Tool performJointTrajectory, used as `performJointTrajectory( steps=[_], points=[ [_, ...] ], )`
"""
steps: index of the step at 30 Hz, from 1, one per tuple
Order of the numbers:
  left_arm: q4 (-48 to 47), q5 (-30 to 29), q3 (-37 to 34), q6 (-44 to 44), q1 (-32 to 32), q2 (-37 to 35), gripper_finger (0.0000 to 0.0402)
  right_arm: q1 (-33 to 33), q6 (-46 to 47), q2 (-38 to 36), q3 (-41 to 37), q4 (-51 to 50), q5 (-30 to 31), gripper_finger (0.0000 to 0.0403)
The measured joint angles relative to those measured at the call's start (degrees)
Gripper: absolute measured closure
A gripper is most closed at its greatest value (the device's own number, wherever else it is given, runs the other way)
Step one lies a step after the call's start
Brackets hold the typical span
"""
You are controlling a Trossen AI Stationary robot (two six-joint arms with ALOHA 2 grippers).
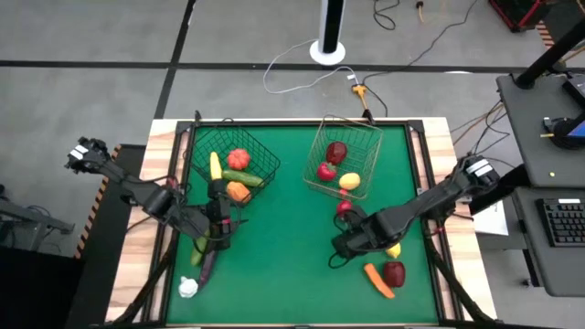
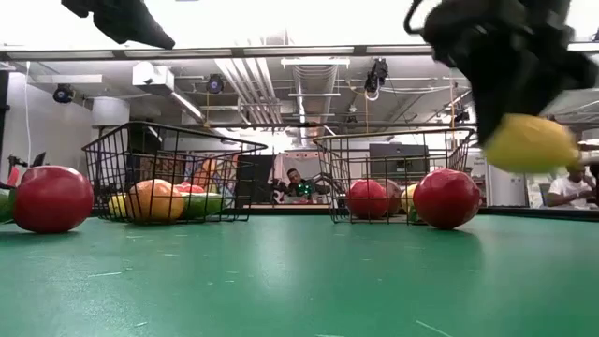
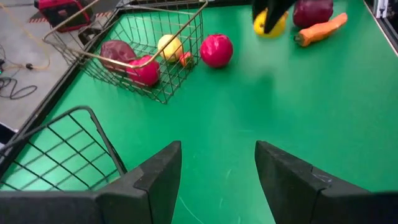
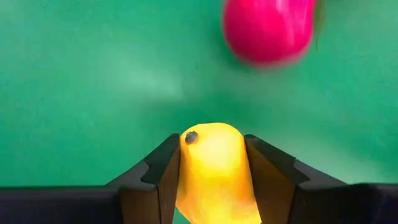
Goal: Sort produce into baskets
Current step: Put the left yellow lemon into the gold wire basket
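My right gripper (image 4: pixel 211 163) is shut on a yellow fruit (image 4: pixel 212 168) above the table's right half; the low view shows the yellow fruit (image 2: pixel 529 142) under the gripper. My left gripper (image 3: pixel 217 180) is open and empty above the green mat, by the dark basket's (image 1: pixel 234 163) near side. That basket holds a red, a yellow, a green and an orange piece. The pale basket (image 1: pixel 344 157) holds two red pieces and a yellow one. A red ball (image 1: pixel 345 208) rests on the mat near the pale basket. My right gripper pinches the yellow fruit by its two opposite sides (image 4: pixel 186 171) between the two fingers. The fruit's end with a dark spot (image 4: pixel 191 137) sticks out past the fingertips. The fingers point down at the mat. The fruit is lifted clear of the table.
A carrot (image 1: pixel 377 279) and a dark red fruit (image 1: pixel 394 272) lie near the right front. A white piece (image 1: pixel 188 288) and a purple one (image 1: pixel 208 265) lie at the left front. A red fruit (image 2: pixel 51 198) shows at the left in the low view.
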Motion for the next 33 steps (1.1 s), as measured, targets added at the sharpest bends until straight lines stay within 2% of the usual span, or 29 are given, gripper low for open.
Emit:
performJointTrajectory(
  steps=[4,11,14,21,25,33],
  points=[
    [0.13,0.02,-1.31,-2.48,0.00,-0.02,0.0214,-1.92,-5.82,-2.73,2.37,0.07,8.48,0.0251],
    [0.63,0.04,-2.68,-5.43,-0.01,0.00,0.0214,-7.20,-18.29,-6.06,5.04,0.12,29.17,0.0251],
    [1.10,0.04,-2.71,-5.44,-0.01,0.00,0.0214,-11.64,-23.01,-6.56,5.12,0.06,33.36,0.0251],
    [2.62,0.06,-2.71,-5.60,0.00,-0.01,0.0214,-24.64,-30.28,-5.03,4.09,-0.10,32.23,0.0250],
    [2.93,0.07,-2.71,-6.90,0.00,0.00,0.0214,-30.80,-32.39,-4.66,3.48,-0.06,28.06,0.0248],
    [2.91,0.15,-2.71,-9.30,-0.02,0.00,0.0214,-36.73,-35.27,-4.38,2.68,0.15,21.72,0.0189]
  ],
)
